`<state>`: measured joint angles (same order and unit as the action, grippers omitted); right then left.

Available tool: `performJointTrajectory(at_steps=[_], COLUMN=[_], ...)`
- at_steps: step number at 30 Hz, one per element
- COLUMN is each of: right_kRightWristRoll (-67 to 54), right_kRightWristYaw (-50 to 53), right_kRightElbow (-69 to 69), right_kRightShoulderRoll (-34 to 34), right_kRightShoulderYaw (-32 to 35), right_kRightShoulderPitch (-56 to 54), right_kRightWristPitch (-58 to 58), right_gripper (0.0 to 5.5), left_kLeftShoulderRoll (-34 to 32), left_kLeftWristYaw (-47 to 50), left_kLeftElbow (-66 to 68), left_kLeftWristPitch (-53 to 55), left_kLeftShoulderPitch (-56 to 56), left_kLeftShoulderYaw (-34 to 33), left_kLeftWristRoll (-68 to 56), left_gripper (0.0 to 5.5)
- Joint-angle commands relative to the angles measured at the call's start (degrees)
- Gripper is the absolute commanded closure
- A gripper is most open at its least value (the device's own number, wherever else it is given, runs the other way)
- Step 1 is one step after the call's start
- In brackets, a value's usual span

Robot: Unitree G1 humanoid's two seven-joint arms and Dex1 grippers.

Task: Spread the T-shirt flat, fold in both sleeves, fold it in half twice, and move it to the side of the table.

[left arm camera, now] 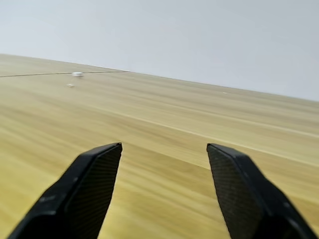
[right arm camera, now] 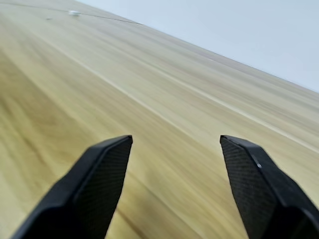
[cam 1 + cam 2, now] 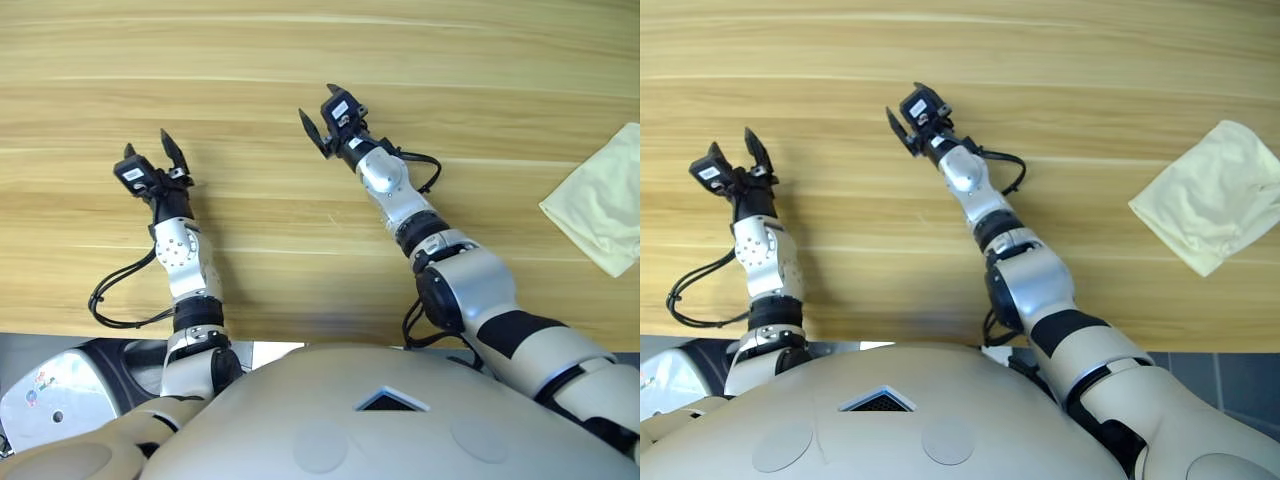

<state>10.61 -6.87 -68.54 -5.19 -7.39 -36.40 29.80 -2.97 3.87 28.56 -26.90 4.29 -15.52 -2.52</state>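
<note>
Finds the T-shirt (image 3: 1210, 195) folded small near the tabletop's (image 3: 300, 40) right edge, set diamond-wise with no clear long axis. Keeps left fingers (image 1: 94, 189) and right fingers (image 2: 99, 184) spread wide, empty, over bare wood, well apart from it. Calls for a rightward reach, if any, by the nearer right arm.

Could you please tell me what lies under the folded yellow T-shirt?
The folded pale yellow cloth T-shirt rests on the light wooden table; anything beneath its layers is hidden.
</note>
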Motion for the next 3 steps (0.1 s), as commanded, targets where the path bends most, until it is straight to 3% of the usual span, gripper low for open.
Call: performJointTrajectory(at_steps=[1, 3], right_kRightWristRoll=[0.7, 1.0], right_kRightWristYaw=[4.6, 7.6], right_kRightElbow=[2.4, 4.1], right_kRightShoulderRoll=[4.2, 6.3], right_kRightShoulderYaw=[0.9, 1.5], right_kRightShoulderPitch=[3.8, 5.7], right_kRightWristPitch=[2.4, 4.6], right_gripper=[2.24, 2.24], left_kLeftShoulderRoll=[-2.3, -2.3], left_kLeftWristYaw=[5.7, 7.4], left_kLeftElbow=[7.0, 11.6], left_kLeftWristPitch=[-5.3, -7.5], left_kLeftShoulderPitch=[6.0, 9.6], left_kLeftShoulderYaw=[7.9, 10.9], left_kLeftWristRoll=[13.3, 17.0], left_gripper=[2.32, 2.32])
